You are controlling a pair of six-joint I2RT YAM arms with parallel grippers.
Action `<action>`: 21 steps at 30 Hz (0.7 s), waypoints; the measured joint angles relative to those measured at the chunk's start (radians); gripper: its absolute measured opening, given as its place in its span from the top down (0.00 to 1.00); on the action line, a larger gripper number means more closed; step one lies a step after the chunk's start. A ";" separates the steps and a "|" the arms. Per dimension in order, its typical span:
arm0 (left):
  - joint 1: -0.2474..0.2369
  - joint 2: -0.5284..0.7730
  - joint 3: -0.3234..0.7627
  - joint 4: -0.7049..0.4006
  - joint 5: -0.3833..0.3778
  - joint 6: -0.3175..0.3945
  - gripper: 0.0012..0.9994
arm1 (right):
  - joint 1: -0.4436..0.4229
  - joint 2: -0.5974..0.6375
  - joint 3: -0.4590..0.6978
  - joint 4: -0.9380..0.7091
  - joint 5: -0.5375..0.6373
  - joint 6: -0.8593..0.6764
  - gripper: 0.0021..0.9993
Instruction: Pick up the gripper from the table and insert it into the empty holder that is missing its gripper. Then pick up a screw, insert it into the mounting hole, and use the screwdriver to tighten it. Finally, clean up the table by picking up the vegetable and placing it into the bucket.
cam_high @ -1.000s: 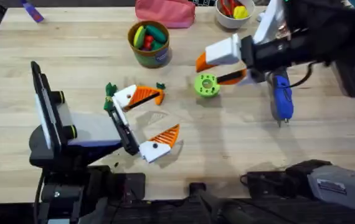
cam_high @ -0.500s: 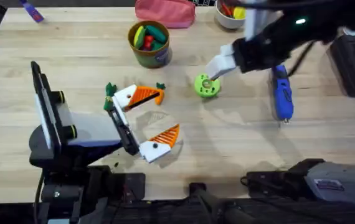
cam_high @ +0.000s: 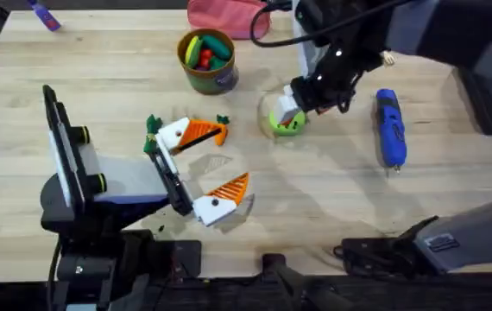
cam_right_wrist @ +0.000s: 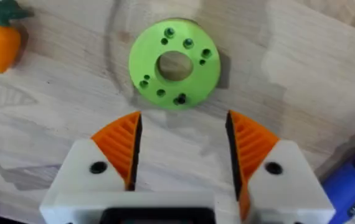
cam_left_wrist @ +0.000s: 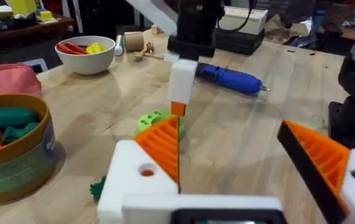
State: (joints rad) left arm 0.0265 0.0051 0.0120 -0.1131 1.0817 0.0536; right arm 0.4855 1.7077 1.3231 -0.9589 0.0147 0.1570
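While the right gripper (cam_right_wrist: 180, 152) hangs directly over the flat bright-green plastic disc with a round centre hole (cam_right_wrist: 175, 63), its white fingers with orange ribbed pads (cam_right_wrist: 123, 148) stand spread apart and hold nothing; the disc lies on the pale wooden counter (cam_high: 99, 78) just beyond the fingertips. Small dark screws sit in several of the disc's holes. In the overhead view the right arm reaches across and covers part of the disc (cam_high: 287, 122).

Landmark is the green disc:
- tiny toy carrot, orange body with green leafy top (cam_right_wrist: 2, 40): lying on the counter near the disc, apart from it.
- slim blue pen-shaped screwdriver (cam_high: 390, 128): lying flat on the counter, well apart from the disc on its right-arm side, metal tip pointing toward the arm bases.
- small round olive-green bucket with blue label (cam_high: 206, 61): farther back from the disc and to the left-arm side, upright, with green, yellow and red toy pieces inside.
- white bowl (cam_left_wrist: 85, 55): beyond the disc, holding red and yellow toy pieces.
- pink soft pouch (cam_high: 227, 17): at the far counter edge, behind the bucket.

The left gripper (cam_high: 205, 170) rests low over the counter, well apart from the disc on the left-arm side, fingers wide open and empty. Both its white finger mounts (cam_left_wrist: 141, 176) carry orange ribbed wedges (cam_left_wrist: 162, 144), each mount with a small dark hole (cam_left_wrist: 147, 171).
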 joint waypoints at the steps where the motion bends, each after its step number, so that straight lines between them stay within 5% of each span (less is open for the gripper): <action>1: 0.000 0.000 0.000 0.000 0.000 0.000 0.01 | 0.004 0.011 0.000 0.006 0.000 0.000 0.28; 9: 0.000 0.000 0.000 0.000 0.000 0.000 0.01 | 0.033 0.040 0.000 0.025 0.046 0.000 0.47; 21: 0.000 0.000 0.000 0.000 0.000 0.000 0.01 | 0.033 0.105 0.003 0.055 0.075 0.003 0.58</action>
State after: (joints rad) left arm 0.0265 0.0052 0.0120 -0.1131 1.0817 0.0536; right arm 0.5190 1.8132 1.3258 -0.9039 0.0895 0.1600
